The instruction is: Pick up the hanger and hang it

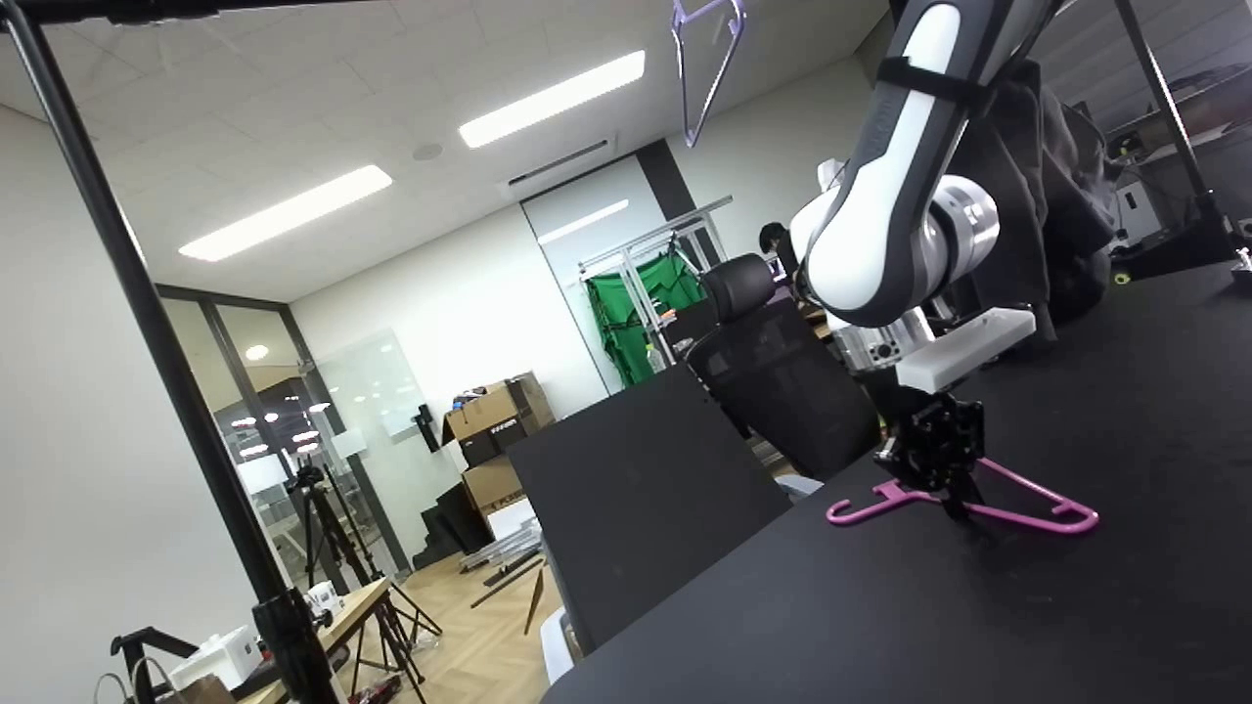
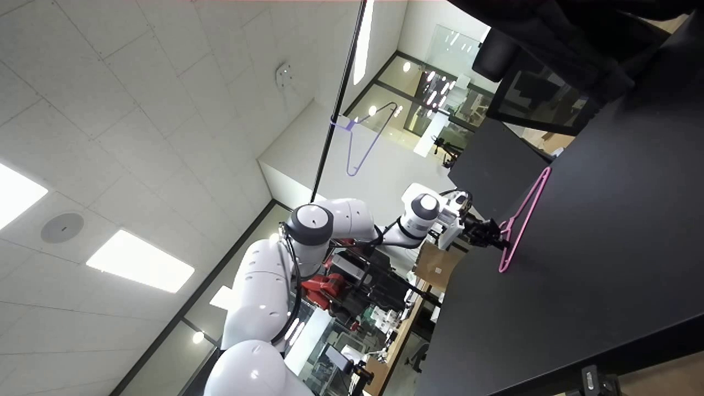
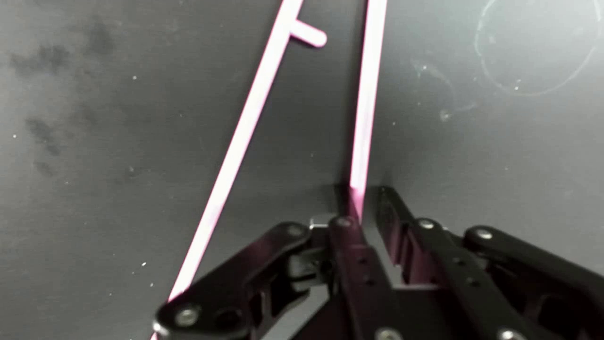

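Spreading across the scene went the tabletop (image 2: 594,247), matte black, speckled and smudged up close, a faint ring marked on it in the wrist view. Over it reached the arm (image 2: 261,297), all smooth white shells, rounded joints and dark bands. Cardboard boxes (image 1: 489,420) stood stacked further back, brown and square-cornered; a slim black rod (image 2: 352,52) slanted high, and off it hung a purple hanger (image 2: 376,139)! Down on the black top lay the pink hanger (image 3: 243,123), a thin, smooth triangle with a small curled hook. Right at one of its bars sat the gripper (image 3: 364,208), black and jointed, its fingers (image 3: 354,245) parted narrowly, straddling that bar. Lettering? Pale print showed on the boxes, too small to read. Edges, then: in both exterior views the pink hanger lay near the table's rim, dark surface running wide on the side away from it. Tightest of all, a sliver of space showed between the straddled bar and one finger.
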Tool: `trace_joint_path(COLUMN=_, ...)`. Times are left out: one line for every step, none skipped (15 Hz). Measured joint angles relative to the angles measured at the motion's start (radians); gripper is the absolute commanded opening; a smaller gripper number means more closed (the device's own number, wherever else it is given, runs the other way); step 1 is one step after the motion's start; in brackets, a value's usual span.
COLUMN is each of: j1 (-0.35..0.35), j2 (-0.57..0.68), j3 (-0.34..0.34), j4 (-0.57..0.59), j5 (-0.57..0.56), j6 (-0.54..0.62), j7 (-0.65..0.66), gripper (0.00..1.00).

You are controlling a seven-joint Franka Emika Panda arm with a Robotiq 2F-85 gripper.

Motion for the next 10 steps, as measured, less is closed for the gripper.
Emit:
trace_joint_path(j1=0.000, j2=0.003, j3=0.000, j4=0.007, j5=0.002, j6=-0.008, j7=0.000, gripper=0.00)
trace_joint_path(j1=-0.001, j2=0.005, j3=0.000, j4=0.014, j5=0.004, j6=-0.016, j7=0.000, gripper=0.01)
trace_joint_path(j1=-0.002, j2=0.007, j3=0.000, j4=0.021, j5=0.005, j6=-0.027, j7=0.000, gripper=0.02)
trace_joint_path(j1=-0.002, j2=0.008, j3=0.000, j4=0.027, j5=0.005, j6=-0.036, j7=-0.001, gripper=0.02)
trace_joint_path(j1=-0.003, j2=0.008, j3=0.001, j4=0.036, j5=0.006, j6=-0.048, j7=-0.003, gripper=0.02)
trace_joint_path(j1=-0.006, j2=0.007, j3=0.004, j4=0.045, j5=0.008, j6=-0.058, j7=-0.010, gripper=0.02)
trace_joint_path(j1=-0.011, j2=0.005, j3=0.010, j4=0.054, j5=0.012, j6=-0.069, j7=-0.021, gripper=0.02)
trace_joint_path(j1=-0.018, j2=0.000, j3=0.018, j4=0.061, j5=0.021, j6=-0.077, j7=-0.039, gripper=0.02)
trace_joint_path(j1=-0.027, j2=-0.012, j3=0.029, j4=0.062, j5=0.029, j6=-0.086, j7=-0.060, gripper=0.02)
trace_joint_path(j1=-0.038, j2=-0.026, j3=0.041, j4=0.062, j5=0.040, j6=-0.091, j7=-0.083, gripper=0.02)
